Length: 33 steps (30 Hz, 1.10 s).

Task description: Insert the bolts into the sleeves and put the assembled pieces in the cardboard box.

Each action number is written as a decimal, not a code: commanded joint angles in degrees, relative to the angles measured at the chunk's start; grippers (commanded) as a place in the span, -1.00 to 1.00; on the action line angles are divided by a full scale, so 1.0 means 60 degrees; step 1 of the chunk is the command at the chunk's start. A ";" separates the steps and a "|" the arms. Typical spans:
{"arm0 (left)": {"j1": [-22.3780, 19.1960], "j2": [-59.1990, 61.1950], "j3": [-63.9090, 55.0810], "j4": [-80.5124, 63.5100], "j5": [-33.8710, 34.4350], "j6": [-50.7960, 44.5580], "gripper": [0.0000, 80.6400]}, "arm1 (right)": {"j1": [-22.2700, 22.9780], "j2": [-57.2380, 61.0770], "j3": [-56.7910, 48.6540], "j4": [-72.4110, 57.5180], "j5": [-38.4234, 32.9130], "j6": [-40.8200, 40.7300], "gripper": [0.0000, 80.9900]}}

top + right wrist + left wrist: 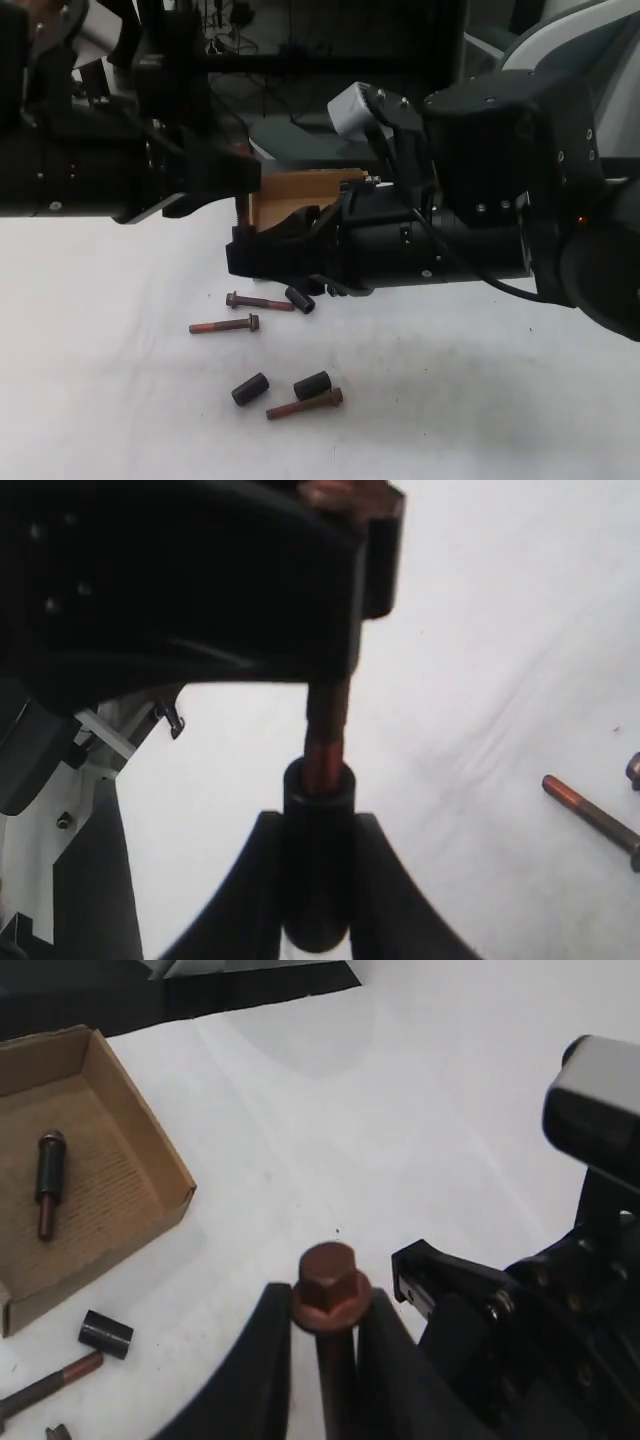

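the bolt point(331, 1282) is stiff, light metal, and its shank runs into the mouth of the sleeve point(318, 865). my left claw point(330, 1312) is clamped on the shank just under the hex head. my right claw point(318, 822) is clamped round the sleeve. both look smooth and may twist, so i judge a mid-body hold best. nearby, the cardboard box point(150, 1140) holds one assembled piece point(46, 1182).

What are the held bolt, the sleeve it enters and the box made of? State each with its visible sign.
The bolt: likely metal with a coppery, dull sheen; hexagonal flanged head, smooth shank.
The sleeve: matte black, perhaps rubber, plastic or coated metal; the look leaves it open.
The box: brown corrugated cardboard; ribbed floor, raw folded edges.
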 commanded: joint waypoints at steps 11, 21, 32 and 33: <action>0.0021 -0.0570 -0.0009 0.0309 0.0060 0.0195 -0.96 | -0.0029 -0.0050 -0.0165 0.0012 0.0421 -0.0099 -0.99; 0.0021 -0.0493 -0.0009 0.0668 0.0060 0.0629 -0.96 | -0.0029 -0.0050 -0.0165 -0.0066 0.0401 -0.0075 -0.99; 0.0021 0.0101 -0.0009 0.0668 0.0060 0.0704 -0.96 | -0.0029 -0.0050 -0.0280 -0.0547 0.0162 -0.0075 -0.99; 0.0021 0.0144 -0.0009 0.0668 0.0060 0.0704 -0.96 | -0.0029 -0.0050 -0.0331 -0.0545 0.0162 -0.0075 -0.99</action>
